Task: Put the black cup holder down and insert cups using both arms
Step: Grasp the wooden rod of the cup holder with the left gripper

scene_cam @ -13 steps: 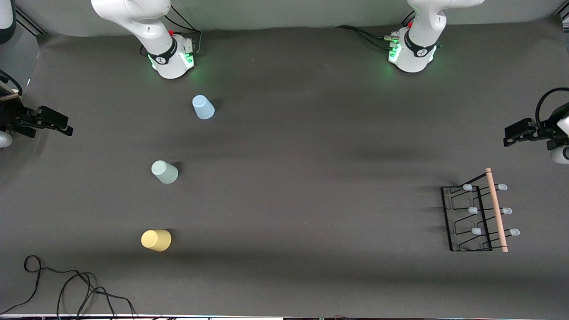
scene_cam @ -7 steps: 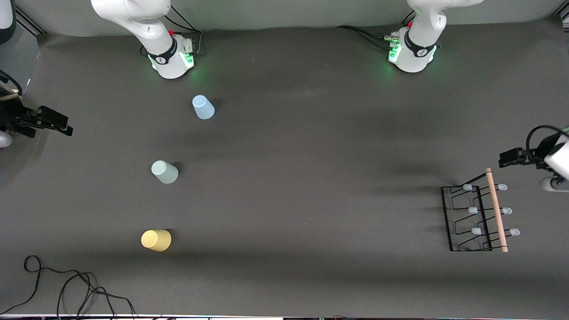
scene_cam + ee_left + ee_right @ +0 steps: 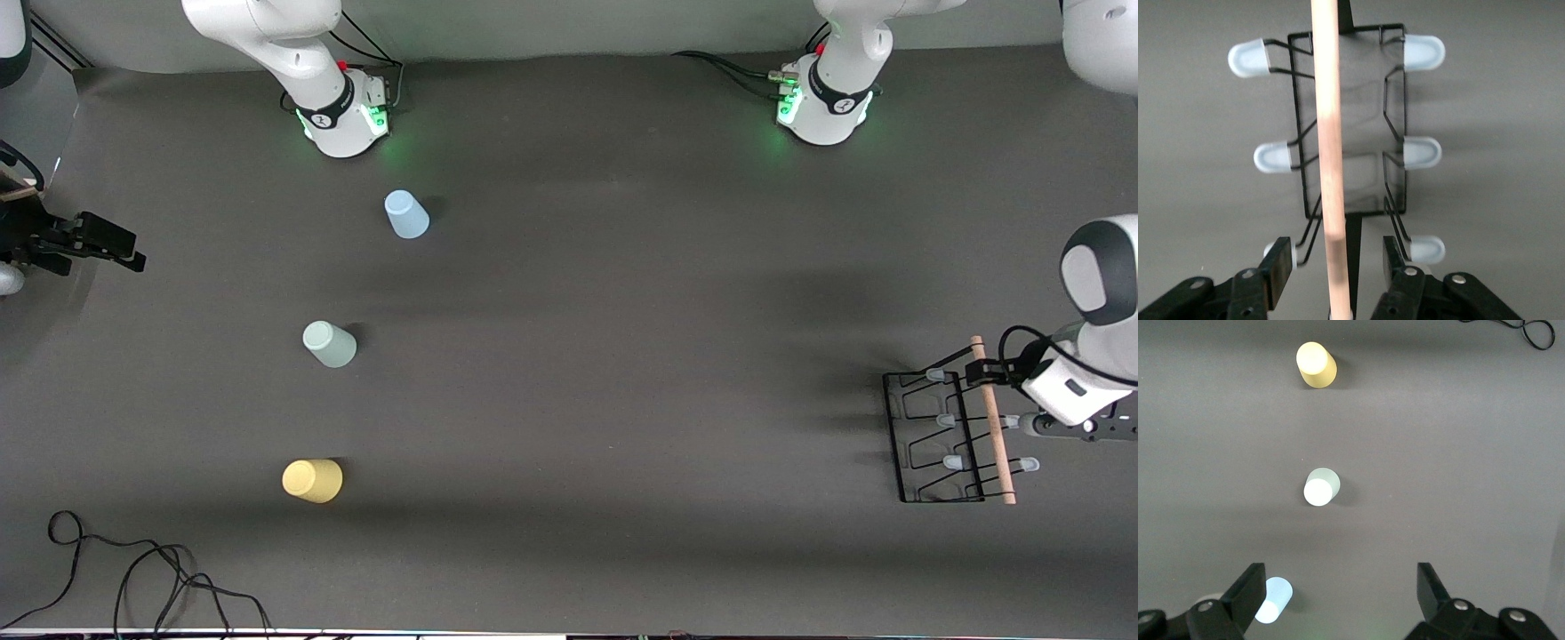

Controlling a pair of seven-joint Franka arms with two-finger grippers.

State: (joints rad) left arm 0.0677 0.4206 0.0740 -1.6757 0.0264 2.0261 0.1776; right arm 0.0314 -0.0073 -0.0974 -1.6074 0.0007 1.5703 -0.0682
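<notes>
Front view: we see the yellow cup (image 3: 312, 480) nearest the camera, toward the right arm's end of the table (image 3: 605, 373), then the pale green cup (image 3: 329, 344), then the light blue cup (image 3: 406, 214). At the left arm's end, the black cup holder (image 3: 933, 436) stands; the left gripper (image 3: 1335, 267) straddles its wooden rod (image 3: 1327, 153), fingers apart, not touching. The right gripper (image 3: 1340, 590) waits, spread wide.

The tabletop (image 3: 622, 356) is plain dark grey. The rack (image 3: 933, 444) is black wire with a pale wooden rod (image 3: 991, 418) and bluish-white peg tips (image 3: 1421, 52). The cups are light blue (image 3: 406, 214), pale green (image 3: 329, 344) and yellow (image 3: 312, 480).
</notes>
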